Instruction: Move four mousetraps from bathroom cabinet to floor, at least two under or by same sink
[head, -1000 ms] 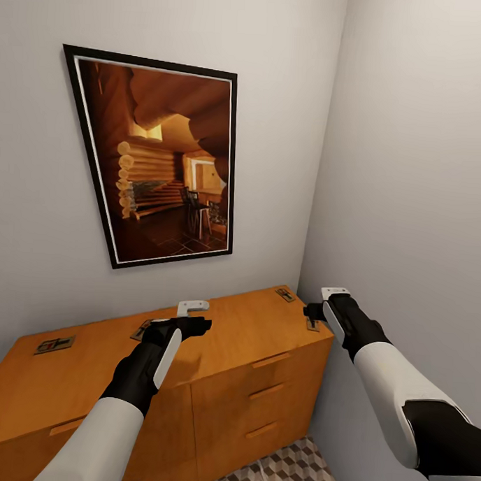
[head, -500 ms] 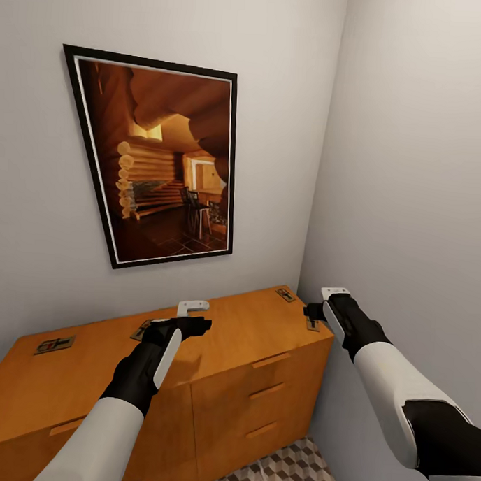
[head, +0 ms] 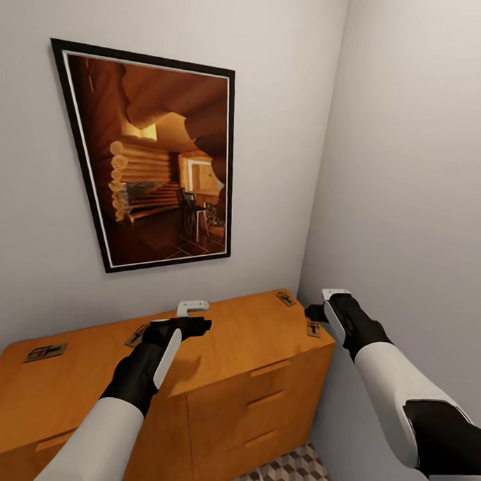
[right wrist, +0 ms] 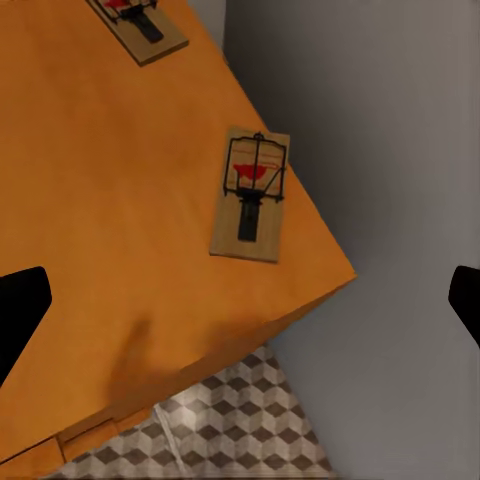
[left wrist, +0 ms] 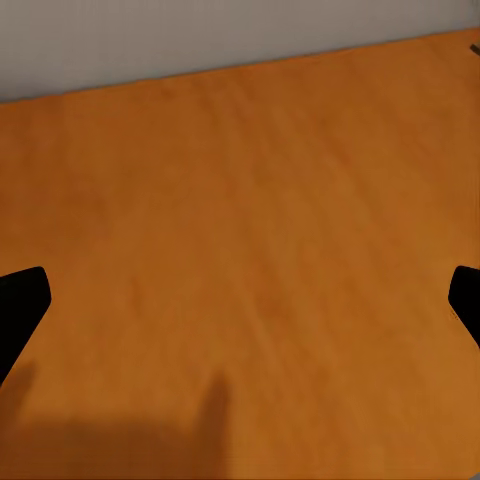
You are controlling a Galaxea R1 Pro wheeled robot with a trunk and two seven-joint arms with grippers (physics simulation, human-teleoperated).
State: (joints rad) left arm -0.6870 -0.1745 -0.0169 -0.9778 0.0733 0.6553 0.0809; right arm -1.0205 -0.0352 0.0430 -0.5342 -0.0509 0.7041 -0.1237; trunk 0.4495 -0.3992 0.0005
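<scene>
The orange-brown cabinet (head: 249, 353) stands against the wall in a corner. Several mousetraps lie flat on its top: one at the far left (head: 44, 352), one (head: 137, 334) partly behind my left hand, one at the back right (head: 285, 298) and one by the right front corner (head: 313, 328). My left gripper (head: 195, 317) hovers open over bare cabinet top (left wrist: 240, 200). My right gripper (head: 323, 303) is open above the right corner, where the right wrist view shows the corner mousetrap (right wrist: 250, 195) and a second mousetrap (right wrist: 140, 25) farther along the top. The bathroom sink is out of view.
A framed picture of a log interior (head: 153, 160) hangs above the cabinet. A grey side wall (head: 410, 206) runs close along the cabinet's right end. The cube-patterned bathroom floor (head: 286, 473) shows below the drawer fronts, and the floor tiles (right wrist: 240, 430) appear under the corner.
The whole head view has shifted a little as the camera moved; the picture and cabinet sit slightly differently in frame. Both arms keep their pose and both grippers stay open.
</scene>
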